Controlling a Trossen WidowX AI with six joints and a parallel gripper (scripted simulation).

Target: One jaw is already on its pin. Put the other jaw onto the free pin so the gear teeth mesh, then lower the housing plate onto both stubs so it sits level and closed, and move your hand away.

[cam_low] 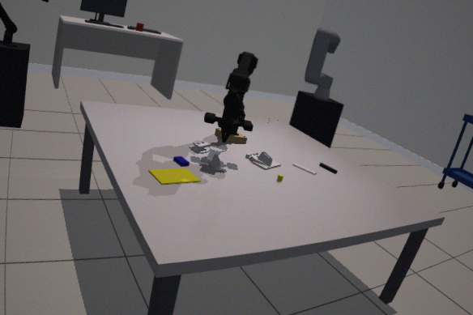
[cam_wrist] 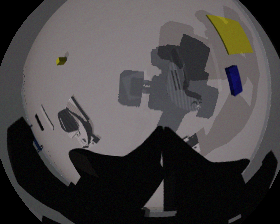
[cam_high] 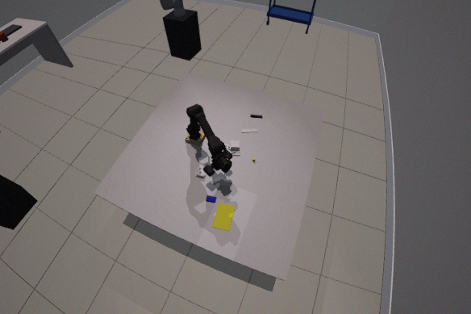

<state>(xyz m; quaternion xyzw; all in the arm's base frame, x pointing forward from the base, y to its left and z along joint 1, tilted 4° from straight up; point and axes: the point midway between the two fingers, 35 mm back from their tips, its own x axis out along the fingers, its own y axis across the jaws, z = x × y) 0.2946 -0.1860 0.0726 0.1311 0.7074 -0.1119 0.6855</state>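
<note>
My gripper (cam_low: 225,141) (cam_wrist: 163,128) is shut, its fingertips together with nothing between them, above the table. Below and ahead of it a grey ribbed part (cam_low: 215,162) (cam_wrist: 176,81), seemingly the loose jaw, lies in the arm's shadow; its outline is unclear. The pale base with a raised grey jaw (cam_high: 235,146) (cam_low: 265,158) (cam_wrist: 68,121) stands to one side; its free pin cannot be made out. A small white plate with dark holes (cam_high: 200,171) (cam_low: 201,145), seemingly the housing plate, lies on the other side and is partly hidden behind a finger in the wrist view.
A yellow sheet (cam_high: 224,217) (cam_low: 174,176) (cam_wrist: 231,35) and a blue block (cam_high: 210,198) (cam_low: 181,161) (cam_wrist: 234,80) lie beyond the gripper. A small yellow piece (cam_high: 254,160) (cam_low: 279,178) (cam_wrist: 61,61), a white strip (cam_high: 249,131) (cam_low: 304,168) and a black rod (cam_high: 256,116) (cam_low: 328,168) lie beyond the base.
</note>
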